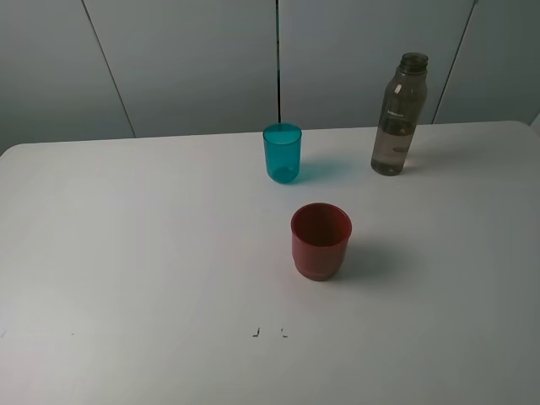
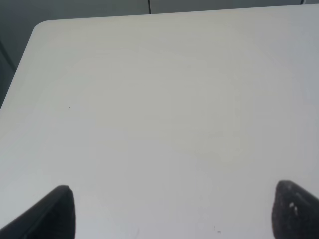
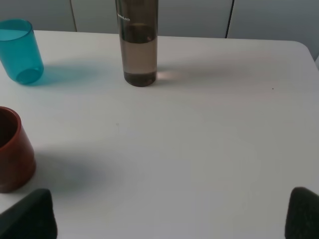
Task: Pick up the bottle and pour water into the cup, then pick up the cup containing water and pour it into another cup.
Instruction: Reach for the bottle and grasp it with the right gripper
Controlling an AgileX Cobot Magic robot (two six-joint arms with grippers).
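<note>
Bearing bottle (image 1: 398,118): wht table (image 1: 126,253) (grey panels (image 1: 186,59))

Right wrist view: bottle (image 3: 139,50) neck cut off by edge, red cup (image 3: 12,154) partly too. Dark marks (image 1: 256,332) on bench (image 1: 126,253) too small to tell.

White table (image 1: 126,253) with small dark marks (image 1: 256,332), grey panelled wall (image 1: 194,59) behind.

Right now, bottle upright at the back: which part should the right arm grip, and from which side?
Probably best: grip the bottle on its straight round body, below the narrowing shoulder, jaws level. Come from the front with the open right gripper. The bottle stands upright, and the teal cup and red cup sit to its left, off that path.
</note>
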